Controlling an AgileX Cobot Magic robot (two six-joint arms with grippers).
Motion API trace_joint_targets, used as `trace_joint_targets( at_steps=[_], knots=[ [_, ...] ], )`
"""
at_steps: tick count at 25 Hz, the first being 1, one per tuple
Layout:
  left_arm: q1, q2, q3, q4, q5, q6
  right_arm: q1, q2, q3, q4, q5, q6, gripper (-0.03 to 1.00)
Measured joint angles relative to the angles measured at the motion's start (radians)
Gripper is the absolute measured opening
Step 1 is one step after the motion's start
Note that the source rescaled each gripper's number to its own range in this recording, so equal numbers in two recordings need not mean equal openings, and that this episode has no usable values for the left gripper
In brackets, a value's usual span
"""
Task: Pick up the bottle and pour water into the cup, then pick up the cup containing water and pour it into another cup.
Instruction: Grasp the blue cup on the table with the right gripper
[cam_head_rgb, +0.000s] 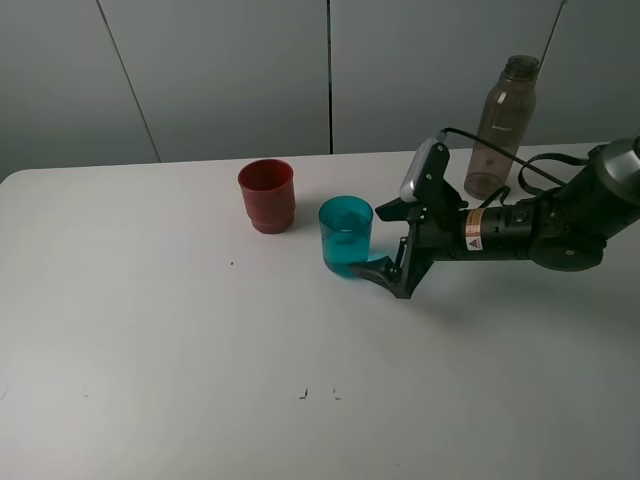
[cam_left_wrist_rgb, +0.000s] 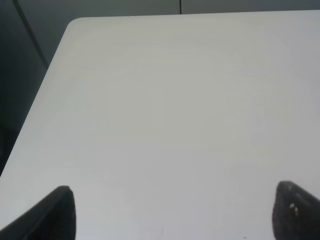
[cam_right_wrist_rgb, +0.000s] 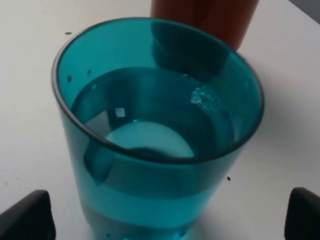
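Observation:
The teal translucent cup (cam_head_rgb: 346, 236) stands upright near the table's middle with water in its lower half; the right wrist view shows it close up (cam_right_wrist_rgb: 160, 130). My right gripper (cam_head_rgb: 382, 242) is open at the cup's right side. Its two dark fingertips (cam_right_wrist_rgb: 27, 215) stand wide apart on either side of the cup's near wall, and neither touches it. The red-brown cup (cam_head_rgb: 266, 196) stands upright just left of and behind the teal one. The tall smoky bottle (cam_head_rgb: 502, 125) stands at the back right, behind the right arm. My left gripper (cam_left_wrist_rgb: 177, 212) is open over bare table.
The white table (cam_head_rgb: 150, 330) has a rounded far-left corner (cam_left_wrist_rgb: 75, 22) and grey wall panels behind it. The right arm's black cables (cam_head_rgb: 540, 170) loop close to the bottle's base. A few small dark specks (cam_head_rgb: 303, 393) mark the tabletop.

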Motion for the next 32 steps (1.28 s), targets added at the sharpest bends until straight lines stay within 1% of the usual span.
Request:
trace_joint_targets(
  at_steps=[9, 16, 25, 32],
  knots=[
    [0.0, 0.0, 0.0, 0.0, 0.0, -0.002, 0.007, 0.044, -0.01, 0.004, -0.051, -0.017, 1.0],
    [0.0, 0.0, 0.0, 0.0, 0.0, -0.002, 0.008, 0.069, -0.051, 0.004, -0.055, -0.023, 1.0],
    [0.0, 0.0, 0.0, 0.0, 0.0, -0.002, 0.009, 0.069, -0.059, 0.0, -0.057, -0.023, 1.0],
    [0.0, 0.0, 0.0, 0.0, 0.0, -0.002, 0.014, 0.09, -0.093, -0.01, -0.097, 0.015, 1.0]
  ],
)
